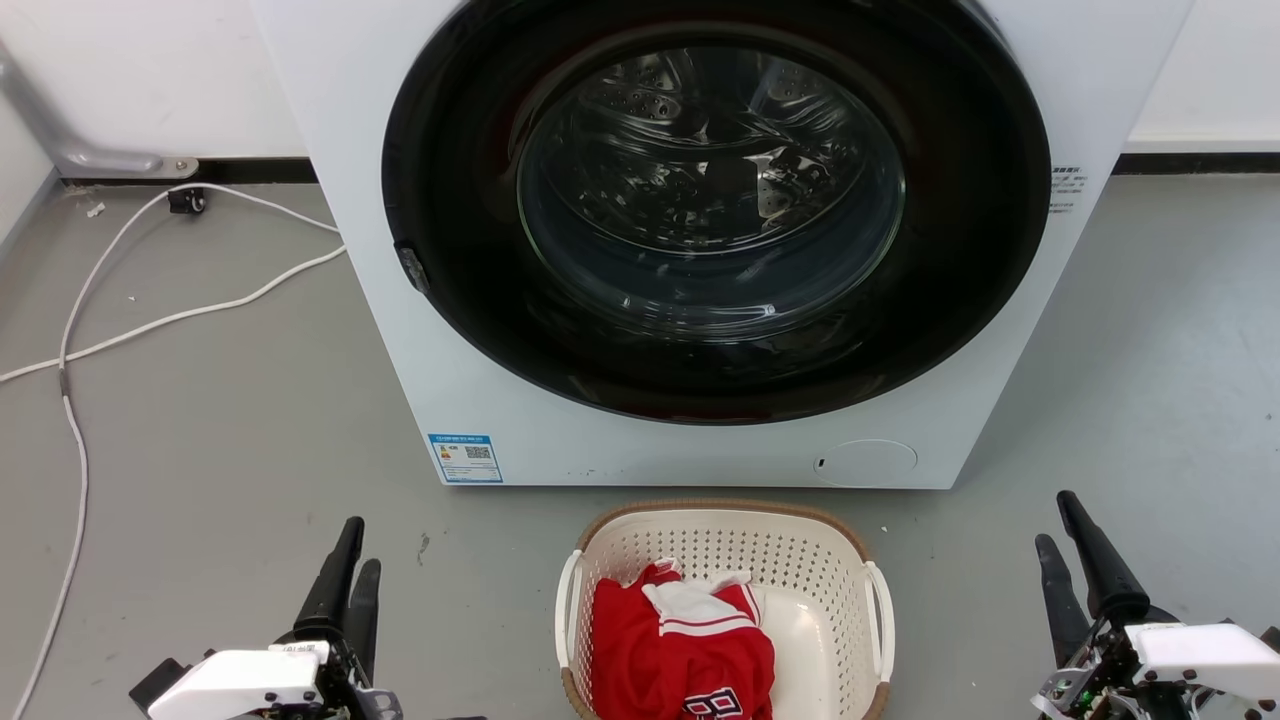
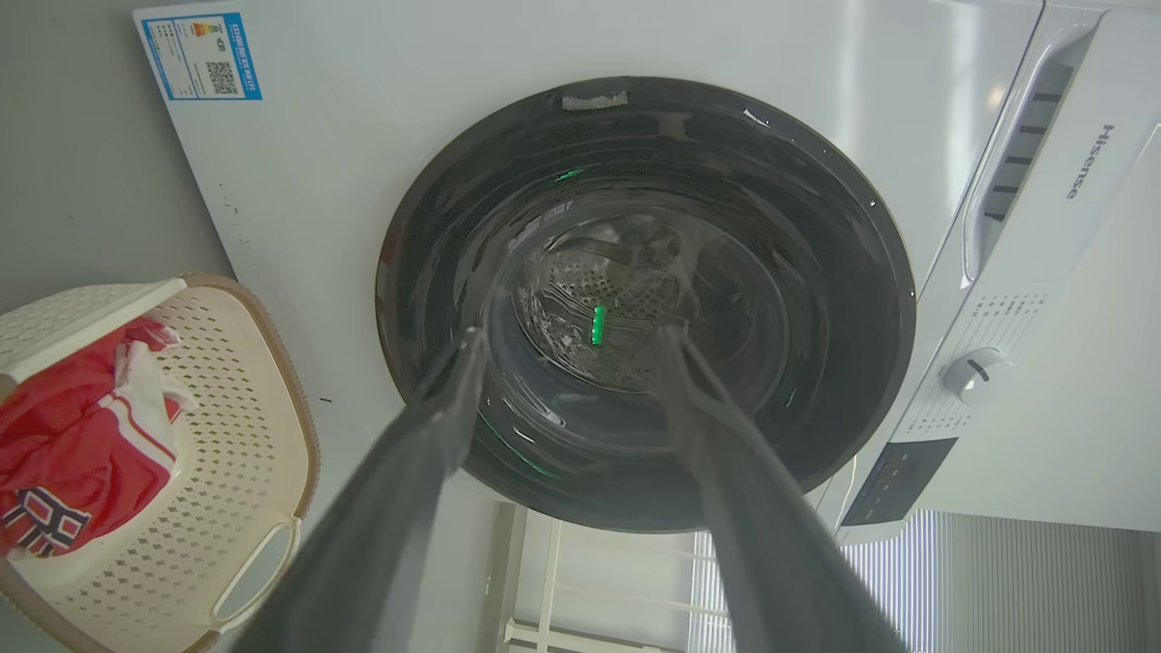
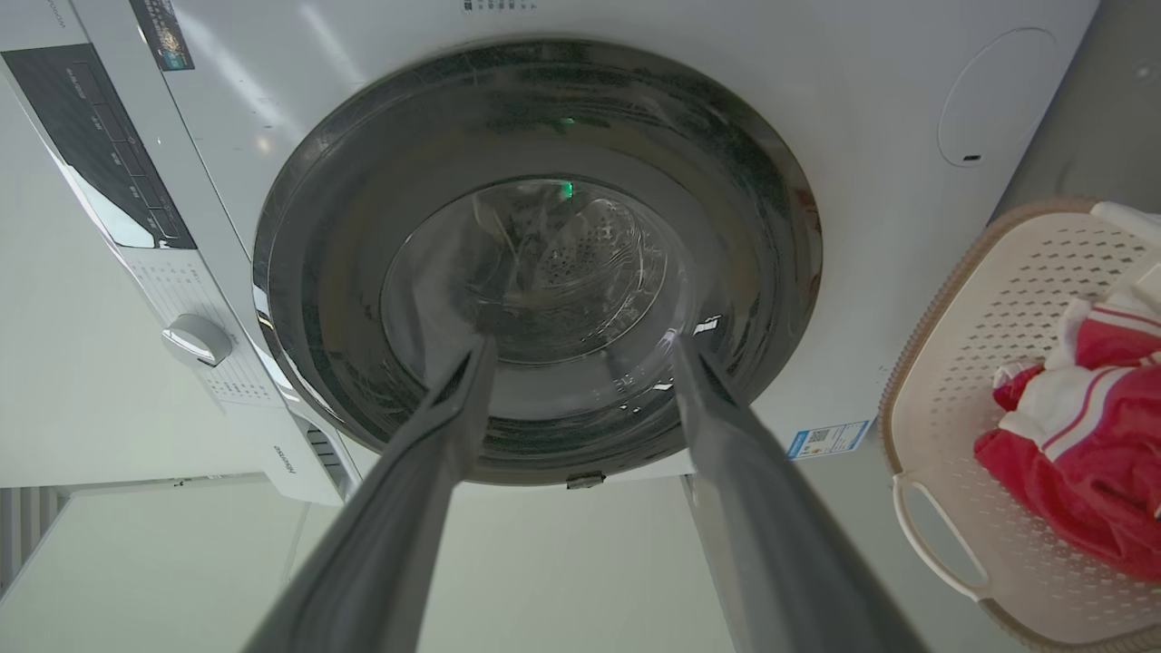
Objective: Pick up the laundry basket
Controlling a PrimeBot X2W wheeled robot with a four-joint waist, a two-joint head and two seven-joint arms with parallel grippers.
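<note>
the washer (image 1: 620,455) stands at the top of the head view, its round glass door closed. on the floor (image 1: 220,450) just in front of it sits the basket (image 1: 740,550), upright, with a red and white jersey (image 1: 670,640) heaped in its left half. the left gripper (image 1: 360,548) hangs low at lower left and the right gripper (image 1: 1055,520) at lower right, each with fingers spread and empty, pointing toward the washer. the basket lies between them, well apart from both.
</note>
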